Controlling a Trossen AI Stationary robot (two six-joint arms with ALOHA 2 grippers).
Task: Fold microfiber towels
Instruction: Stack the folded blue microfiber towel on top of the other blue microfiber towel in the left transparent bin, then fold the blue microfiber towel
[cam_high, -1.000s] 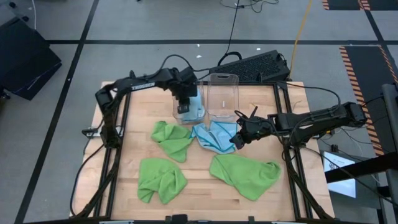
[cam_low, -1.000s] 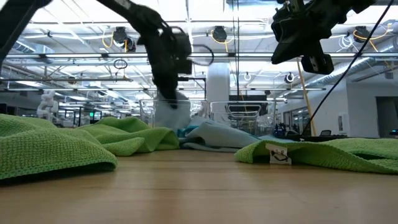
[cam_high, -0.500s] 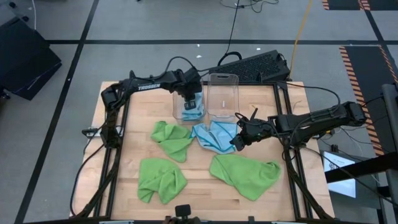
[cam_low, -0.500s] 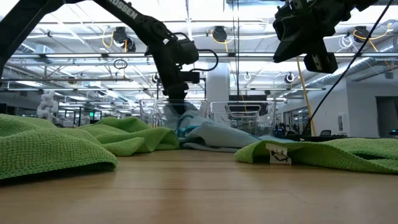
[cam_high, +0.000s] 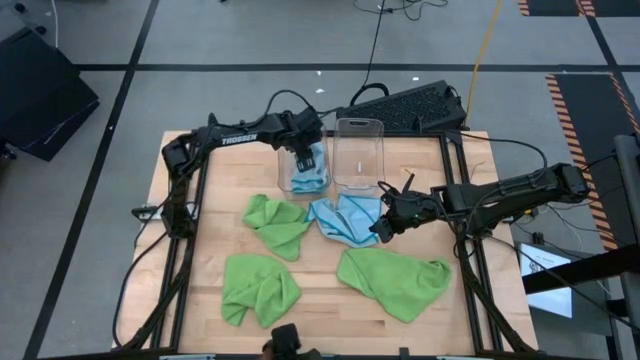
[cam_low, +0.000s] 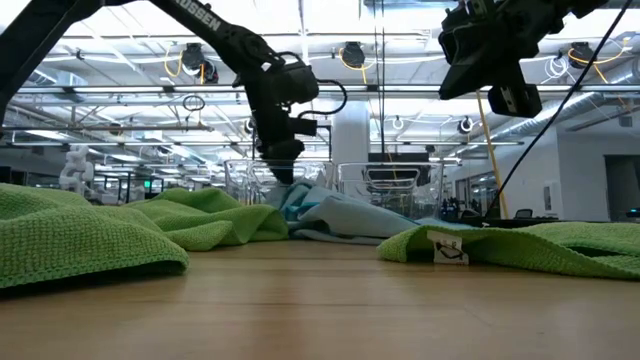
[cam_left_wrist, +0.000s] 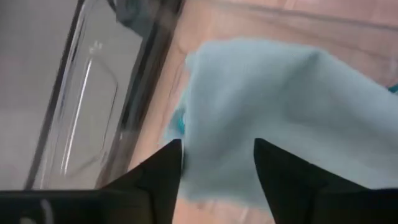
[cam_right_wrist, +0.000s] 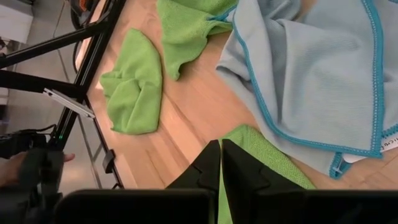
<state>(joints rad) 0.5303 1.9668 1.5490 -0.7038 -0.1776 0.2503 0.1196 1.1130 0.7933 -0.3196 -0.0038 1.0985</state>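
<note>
Two clear plastic bins stand side by side at the far middle of the wooden table (cam_high: 200, 250). The left bin (cam_high: 303, 178) holds a folded light blue towel (cam_high: 312, 178), bunched against its floor. The right bin (cam_high: 358, 155), touching or just beside the left bin, is taller in the high view and has nothing in it that shows.

The left gripper (cam_high: 306, 157) hangs over the left bin's opening, directly above the folded towel. In the left wrist view its two dark fingers (cam_left_wrist: 163, 171) stand apart with the pale blue cloth showing in the gap between them; they grip nothing, and the towel lies loose below them.

Just in front of the right bin lies a crumpled light blue towel (cam_high: 342, 219), unfolded, its darker stitched edge visible. Beside the left bin's near side sits a lime green towel (cam_high: 277, 223). Farther from the bins, toward the table's near edge, are two more green towels, one on the left (cam_high: 258, 287) and one on the right (cam_high: 393, 281).

The right gripper (cam_high: 381, 226) hovers at the crumpled blue towel's right edge, in front of the right bin, fingers pressed together and holding nothing.
</note>
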